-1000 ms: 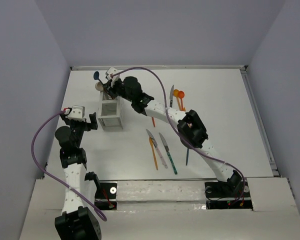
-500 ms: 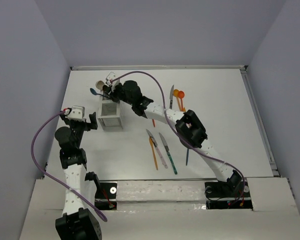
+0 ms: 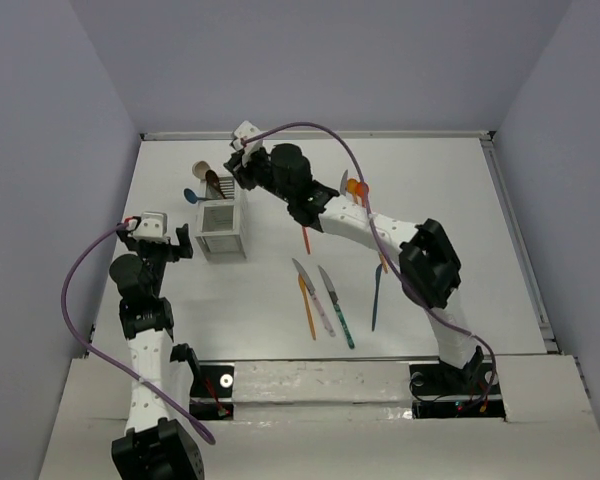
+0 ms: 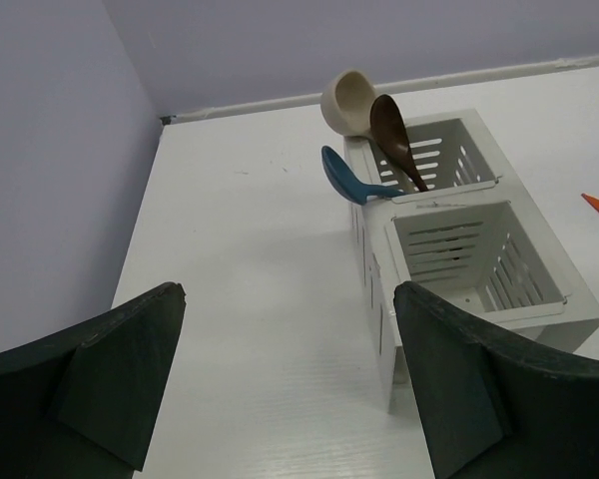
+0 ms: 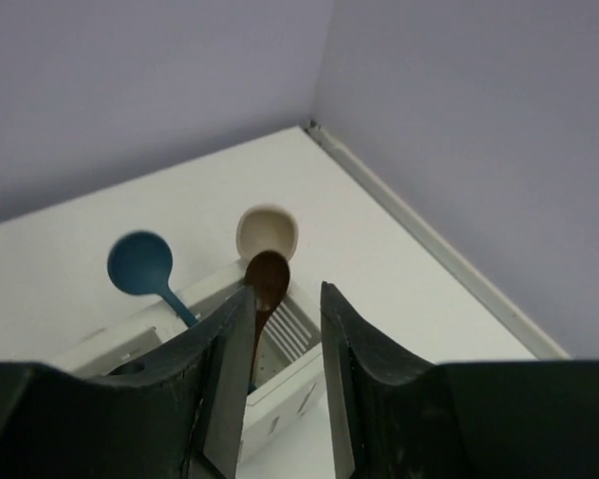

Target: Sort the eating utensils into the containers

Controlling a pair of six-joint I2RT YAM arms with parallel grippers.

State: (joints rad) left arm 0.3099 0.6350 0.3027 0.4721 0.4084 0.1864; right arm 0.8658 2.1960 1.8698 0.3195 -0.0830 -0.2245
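The white caddy stood on the desk toward its far left side. Three spoons sat in the caddy's far compartment with their bowls up: a beige spoon leaning toward the far corner, a brown spoon just beside it, and a blue spoon tilted out over the left rim.

The right gripper hung above the far end of the caddy. In the right wrist view its fingers stood a narrow gap apart with nothing between them. The brown spoon and the beige spoon showed beyond that gap, and the blue spoon lay off to the left.

The left gripper sat just beside the caddy's left wall, and its fingers were spread wide and held nothing. The left wrist view faced the caddy from that side.

The other utensils lay loose on the desk, to the right of the caddy:
- An orange knife, a pink-handled knife and a teal-handled knife lay close together near the middle.
- A dark blue utensil lay apart to their right.
- Two orange spoons and a silver knife lay farther back, partly under the right arm.
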